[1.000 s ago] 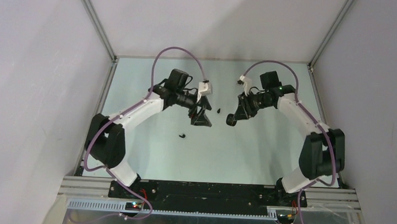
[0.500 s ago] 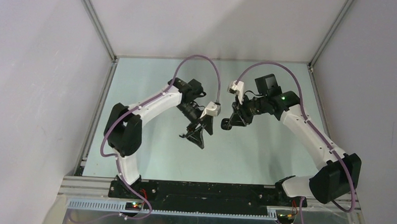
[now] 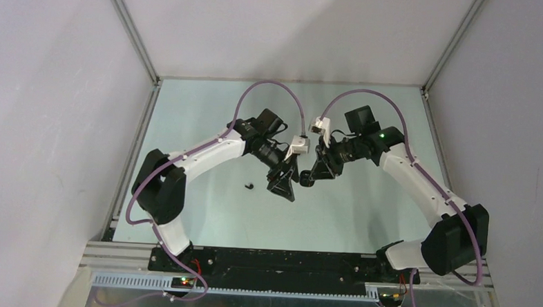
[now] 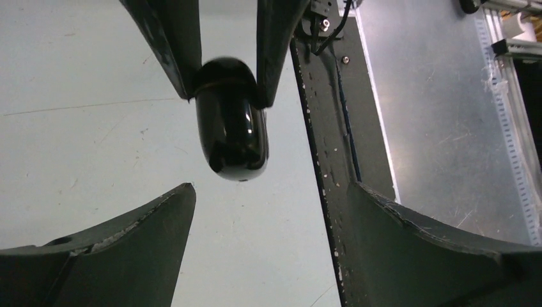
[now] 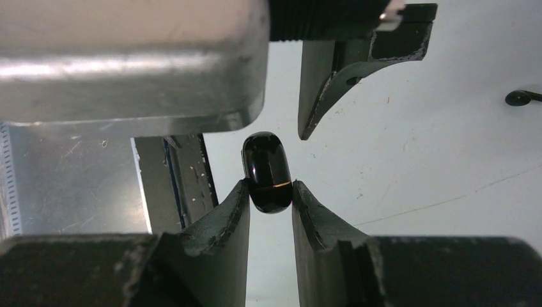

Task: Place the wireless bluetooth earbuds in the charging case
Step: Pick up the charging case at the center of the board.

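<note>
Fingers of the right gripper pinch a glossy black oval charging case above mid-bench, presenting it, seemingly, to the left gripper, spread wide and empty just beside. One tiny black stemmed earbud lies on the pale green bench, leftward; white walls enclose it.

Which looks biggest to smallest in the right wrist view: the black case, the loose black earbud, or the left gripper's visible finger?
1. left gripper's visible finger
2. black case, pinched by the right gripper
3. loose black earbud, clearly smallest, though it lies farther from the camera
</note>
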You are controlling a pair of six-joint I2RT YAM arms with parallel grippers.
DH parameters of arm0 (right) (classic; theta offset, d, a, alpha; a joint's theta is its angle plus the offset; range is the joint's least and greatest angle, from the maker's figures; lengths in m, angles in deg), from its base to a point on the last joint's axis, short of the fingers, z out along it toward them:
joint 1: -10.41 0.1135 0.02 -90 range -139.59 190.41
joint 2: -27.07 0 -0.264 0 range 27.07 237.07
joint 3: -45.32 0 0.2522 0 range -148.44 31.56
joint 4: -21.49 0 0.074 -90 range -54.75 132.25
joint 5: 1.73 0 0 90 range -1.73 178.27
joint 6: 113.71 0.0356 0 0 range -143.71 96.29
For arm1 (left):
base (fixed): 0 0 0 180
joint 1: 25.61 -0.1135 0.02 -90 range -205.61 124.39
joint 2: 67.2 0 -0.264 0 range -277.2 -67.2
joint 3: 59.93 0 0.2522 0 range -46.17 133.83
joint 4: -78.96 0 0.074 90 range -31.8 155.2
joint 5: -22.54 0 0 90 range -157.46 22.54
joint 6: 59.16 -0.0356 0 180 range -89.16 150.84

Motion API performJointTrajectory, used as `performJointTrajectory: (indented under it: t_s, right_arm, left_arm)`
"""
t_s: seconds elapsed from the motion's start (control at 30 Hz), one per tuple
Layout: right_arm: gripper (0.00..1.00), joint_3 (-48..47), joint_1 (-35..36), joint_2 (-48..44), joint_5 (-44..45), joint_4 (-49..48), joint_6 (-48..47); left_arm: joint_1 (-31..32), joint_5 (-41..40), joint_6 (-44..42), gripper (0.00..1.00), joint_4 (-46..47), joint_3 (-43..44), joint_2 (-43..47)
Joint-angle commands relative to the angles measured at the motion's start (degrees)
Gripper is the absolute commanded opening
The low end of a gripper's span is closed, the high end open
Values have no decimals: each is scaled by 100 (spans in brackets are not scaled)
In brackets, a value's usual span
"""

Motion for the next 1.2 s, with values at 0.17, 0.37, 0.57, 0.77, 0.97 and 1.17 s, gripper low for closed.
performJointTrajectory:
  t_s: [0.17, 0.37, 0.57, 0.77, 0.97, 1.17]
  right_arm:
    - [15, -12, 162, 182, -234, 70, -186]
    - [15, -12, 236, 269, -221, 85, -196]
    - [15, -12, 236, 238, -328, 112, -209]
    - [15, -12, 128, 171, -534, 132, -206]
    - [15, -15, -103, 170, -868, 183, -198]
    - [15, -12, 12, 232, -746, 172, -192]
  left_arm:
    - [186, 488, 99, 92, -136, 381, -32]
    - [223, 566, 177, 85, -100, 424, -106]
    - [235, 520, 252, 80, -66, 436, -181]
    - [227, 428, 800, 83, 581, 173, -104]
    - [223, 502, 1163, 78, 1042, 29, 39]
    - [221, 562, 1137, 61, 979, 58, 33]
